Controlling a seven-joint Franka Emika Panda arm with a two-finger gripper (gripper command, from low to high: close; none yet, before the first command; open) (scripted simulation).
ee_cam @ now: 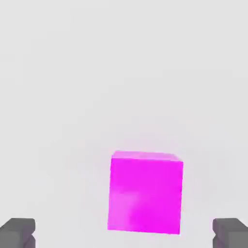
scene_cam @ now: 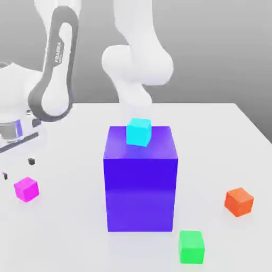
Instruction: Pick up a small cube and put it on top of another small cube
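Magenta-pink, plain and flat-faced: the small cube (scene_cam: 26, 189) sits alone on the white table (scene_cam: 64, 234), far out at the exterior view's left, well apart from the big blue-violet block (scene_cam: 141, 180) at the centre. You have the gripper (ee_cam: 124, 235) hanging above it with the jaws spread wide; both fingertips (ee_cam: 18, 232) stand well clear of the cube's sides in the hand view, nothing pinched.

Handling, as a judgement: expect a light, rigid body with smooth, possibly slippery faces and nothing fragile about it. Take it on two opposite vertical faces, about mid-height, pads flat to the faces so it cannot twist out.

Orientation: it rests flat on one face, top level. A cube has no long axis, so any opposite pair of faces serves. In the hand view its near face looks roughly parallel to the line between the fingertips, so little wrist turn seems needed, but the cube lies off-centre between them; centre first.

Candidate bases: cyan cube (scene_cam: 138, 132) on top of the block, orange cube (scene_cam: 239, 202) at right, green cube (scene_cam: 191, 246) near.
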